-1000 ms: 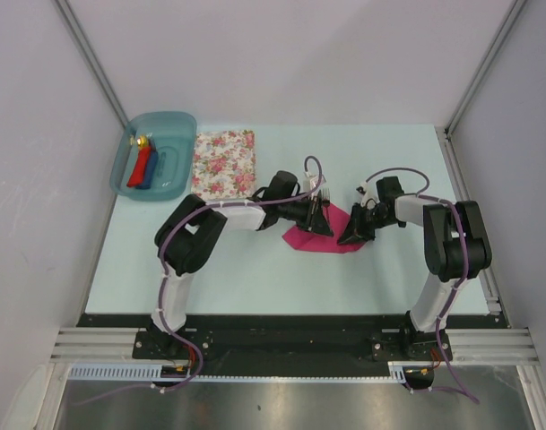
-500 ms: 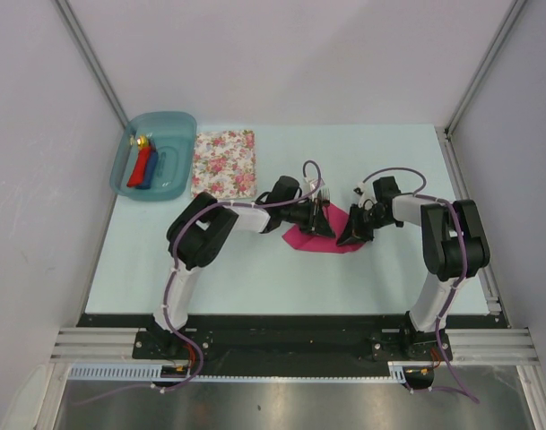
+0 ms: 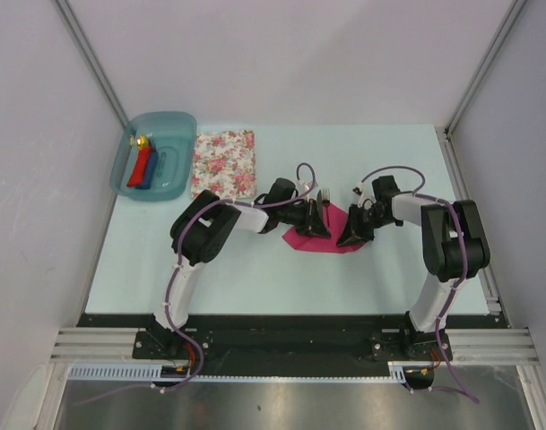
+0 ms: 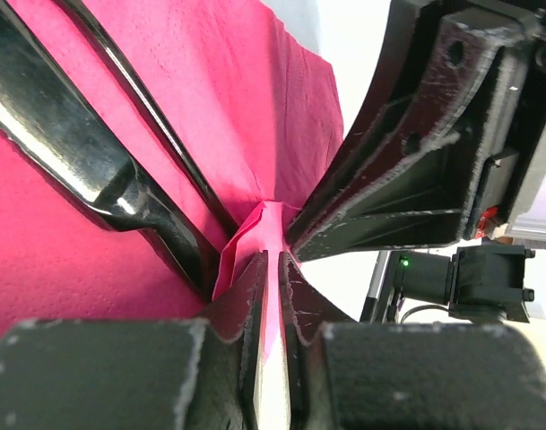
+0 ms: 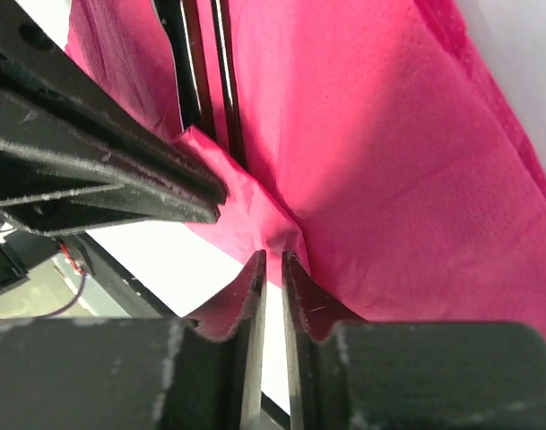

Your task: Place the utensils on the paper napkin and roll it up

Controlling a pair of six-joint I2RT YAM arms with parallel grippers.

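The napkin (image 3: 330, 242) is spread on the tabletop (image 3: 389, 161) between the two arms. The utensils (image 5: 185, 72) are laid on it side by side. Seen from above, their long axis runs away from the bases, and the fork's tines (image 3: 325, 195) reach past the napkin's far edge.

The left gripper (image 3: 316, 226) is brought in from the left and the right gripper (image 3: 350, 236) from the right, so that the two nearly meet tip to tip at one edge of the paper. The left gripper is clenched on a raised fold of the napkin, which is drawn in between its tips. The right gripper's jaws are set close with a thin slit between them, and the paper puckers at their tips. Whether any of it is caught there cannot be told.

From both wrists the utensils are seen just beyond the pinched fold, running away from the fingertips, and nearer the left gripper.

The roll is judged to turn on that long axis: the held edge would have to be carried over the utensils across their length, not along it.

No brand, label or writing can be read.
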